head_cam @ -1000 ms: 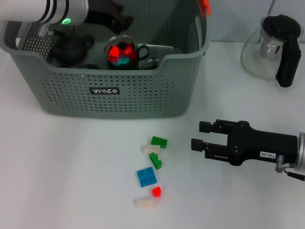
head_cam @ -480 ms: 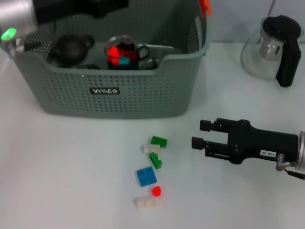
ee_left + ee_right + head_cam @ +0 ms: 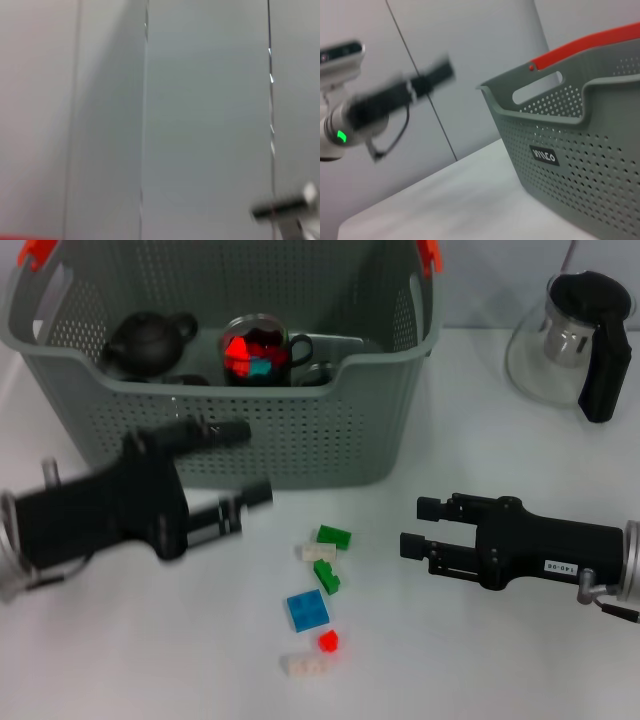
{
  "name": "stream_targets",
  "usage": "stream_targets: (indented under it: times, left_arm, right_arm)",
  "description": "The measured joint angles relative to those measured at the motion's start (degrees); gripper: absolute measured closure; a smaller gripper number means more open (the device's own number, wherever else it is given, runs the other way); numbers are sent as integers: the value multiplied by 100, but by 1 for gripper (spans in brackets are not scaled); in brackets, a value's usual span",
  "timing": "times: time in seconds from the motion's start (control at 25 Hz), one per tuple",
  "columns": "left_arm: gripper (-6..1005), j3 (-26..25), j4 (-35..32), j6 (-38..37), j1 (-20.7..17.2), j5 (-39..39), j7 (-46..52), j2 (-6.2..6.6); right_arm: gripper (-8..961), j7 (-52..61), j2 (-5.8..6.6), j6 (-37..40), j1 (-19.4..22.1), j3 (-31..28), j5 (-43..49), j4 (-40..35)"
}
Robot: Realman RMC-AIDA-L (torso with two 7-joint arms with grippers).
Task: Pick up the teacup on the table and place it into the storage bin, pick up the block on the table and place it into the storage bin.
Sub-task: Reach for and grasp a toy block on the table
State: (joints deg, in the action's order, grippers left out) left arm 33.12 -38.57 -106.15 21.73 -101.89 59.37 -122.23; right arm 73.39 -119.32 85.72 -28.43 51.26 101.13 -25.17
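Note:
The grey perforated storage bin [image 3: 300, 440] stands at the back left, also seen in the right wrist view [image 3: 580, 165]. Inside it a glass teacup [image 3: 256, 348] with a dark handle holds red and teal pieces. Several blocks lie on the table in front: two green blocks [image 3: 334, 536], a blue block [image 3: 307, 611], a red block [image 3: 328, 642] and whitish ones. My left gripper [image 3: 257, 462] hangs open and empty before the bin's front wall, blurred by motion. My right gripper [image 3: 420, 527] is open just right of the blocks, pointing at them.
A black teapot [image 3: 150, 340] sits in the bin's left part. A glass jug [image 3: 560, 340] with a black handle stands at the back right. The left wrist view shows mostly grey wall panels. Bare white table lies at the front left.
My left arm has left the space above the bin's back left and swung down in front of the bin. The right gripper and the blocks have stayed put.

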Motion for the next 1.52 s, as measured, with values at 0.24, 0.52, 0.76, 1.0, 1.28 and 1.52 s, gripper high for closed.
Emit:
stream_targets:
  times: [0.24, 0.52, 0.76, 1.0, 1.28, 1.52]
  left_arm:
    - [375, -11, 32, 384, -206, -1497, -415, -118]
    - [376, 31, 602, 1355, -66, -2205, -1189, -185]
    - [377, 59, 1010, 2057, 109, -2188, -1624, -205]
    - [376, 65, 1227, 2368, 291, -2245, -1791, -216]
    - [377, 225, 1322, 2657, 395, -2259, -1799, -213]
    - [388, 300, 1434, 2794, 454, -2245, -1812, -214]
  right_arm:
    - [278, 0, -3, 13, 44, -2, 4, 4]
    - [278, 0, -3, 0, 48, -2, 4, 12]
    - [278, 6, -3, -3, 48, -2, 4, 13]
    - [278, 19, -1, -11, 47, -8, 4, 13]
    - [278, 59, 15, -11, 47, -11, 3, 13]
    - [279, 74, 24, -12, 47, -11, 4, 12]
